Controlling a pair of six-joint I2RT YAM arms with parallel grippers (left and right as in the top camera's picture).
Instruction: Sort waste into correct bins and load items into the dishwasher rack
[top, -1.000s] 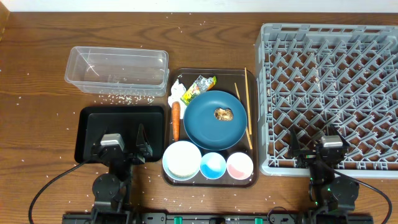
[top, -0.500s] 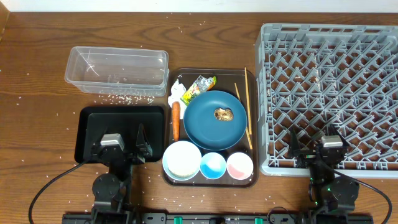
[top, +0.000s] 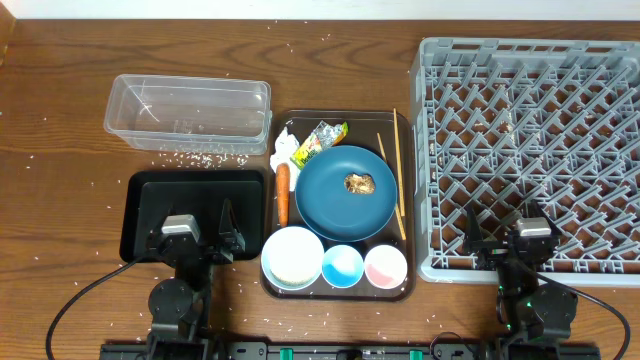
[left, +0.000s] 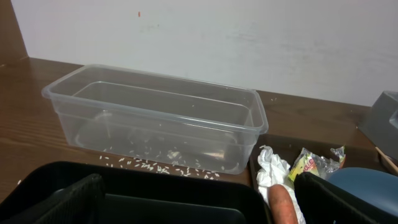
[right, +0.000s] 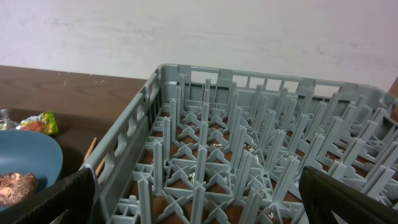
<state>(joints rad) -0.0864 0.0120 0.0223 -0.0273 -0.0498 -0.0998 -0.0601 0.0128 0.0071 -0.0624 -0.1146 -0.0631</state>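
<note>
Dark-blue plate (top: 340, 200) is seen on brown tray (top: 365, 125), with one brown lump (top: 360, 183) on it. Counted beside it: one carrot (top: 283, 193), one tissue (top: 285, 150), one wrapper (top: 318, 140), two chopsticks (top: 396, 160), one white bowl (top: 292, 256), two cups (top: 343, 265). Bowl and cups are shown overhead only. Rice grains (left: 155, 165) by clear tub (left: 155, 118) are resolved by left wrist. Left gripper (top: 197, 236) and right gripper (top: 508, 240) are both spread wide.

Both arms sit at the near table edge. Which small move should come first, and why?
Probably reach the left gripper toward the carrot: its jaws stand open and empty, and the carrot lies loose, beside the black tray, nearest that arm.
</note>
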